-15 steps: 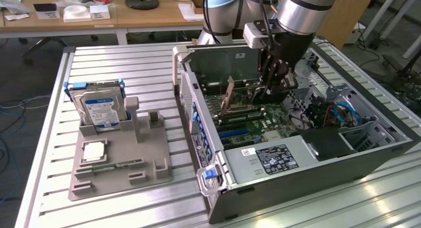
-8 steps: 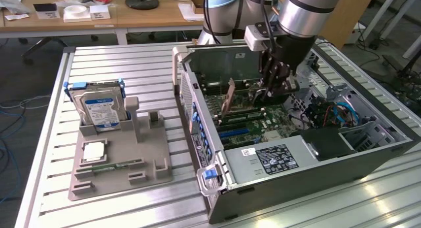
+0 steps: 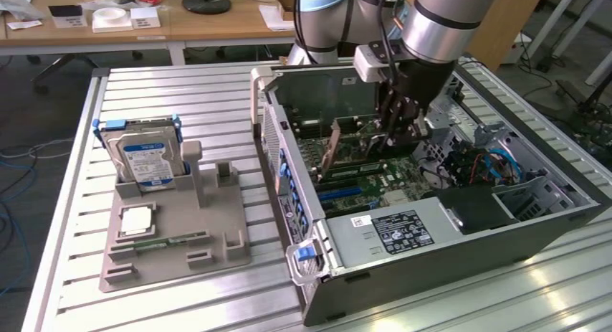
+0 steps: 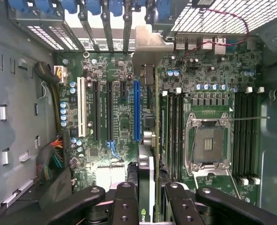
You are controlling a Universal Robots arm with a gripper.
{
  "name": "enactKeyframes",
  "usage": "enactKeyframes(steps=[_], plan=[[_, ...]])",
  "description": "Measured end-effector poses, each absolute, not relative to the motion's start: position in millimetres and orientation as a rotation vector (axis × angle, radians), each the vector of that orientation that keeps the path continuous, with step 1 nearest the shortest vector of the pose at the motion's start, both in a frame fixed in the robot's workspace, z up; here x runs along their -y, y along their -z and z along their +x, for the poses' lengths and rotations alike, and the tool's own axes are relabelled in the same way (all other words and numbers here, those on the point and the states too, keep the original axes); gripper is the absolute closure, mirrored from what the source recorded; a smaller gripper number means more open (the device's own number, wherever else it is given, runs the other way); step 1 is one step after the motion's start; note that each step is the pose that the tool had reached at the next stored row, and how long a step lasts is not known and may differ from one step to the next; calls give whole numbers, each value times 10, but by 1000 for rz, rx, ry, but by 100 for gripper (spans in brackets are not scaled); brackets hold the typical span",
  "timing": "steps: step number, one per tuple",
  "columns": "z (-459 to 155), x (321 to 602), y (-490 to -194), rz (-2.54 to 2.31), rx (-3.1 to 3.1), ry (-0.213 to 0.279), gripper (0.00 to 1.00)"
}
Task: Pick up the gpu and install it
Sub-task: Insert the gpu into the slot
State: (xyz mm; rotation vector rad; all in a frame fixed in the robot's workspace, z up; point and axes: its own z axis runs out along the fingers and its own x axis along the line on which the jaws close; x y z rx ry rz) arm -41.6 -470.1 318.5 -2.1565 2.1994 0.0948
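My pincer (image 4: 150,196) is gripping the gpu (image 4: 147,176), with the fingers partly closed on its two faces. The card is standing on edge just ahead of the pincer, inside the open computer case (image 3: 411,267), over the motherboard (image 4: 115,126), beside the long blue slot (image 4: 137,110).

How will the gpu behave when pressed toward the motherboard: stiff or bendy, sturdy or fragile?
Probably stiff: the gpu looks like one straight thin edge between the fingers. Likely fragile, being a thin circuit board. Gripped at one end, it may tilt near its metal bracket.
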Motion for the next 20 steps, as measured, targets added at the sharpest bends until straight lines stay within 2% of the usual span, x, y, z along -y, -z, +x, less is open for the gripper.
enactKeyframes(steps=[7,11,20], plan=[[-416,4701,-3143,-2157,-2200,-95,73],[-415,4691,-3127,-2175,-2219,-57,73],[-416,4688,-2994,-2176,-2218,-57,73]])
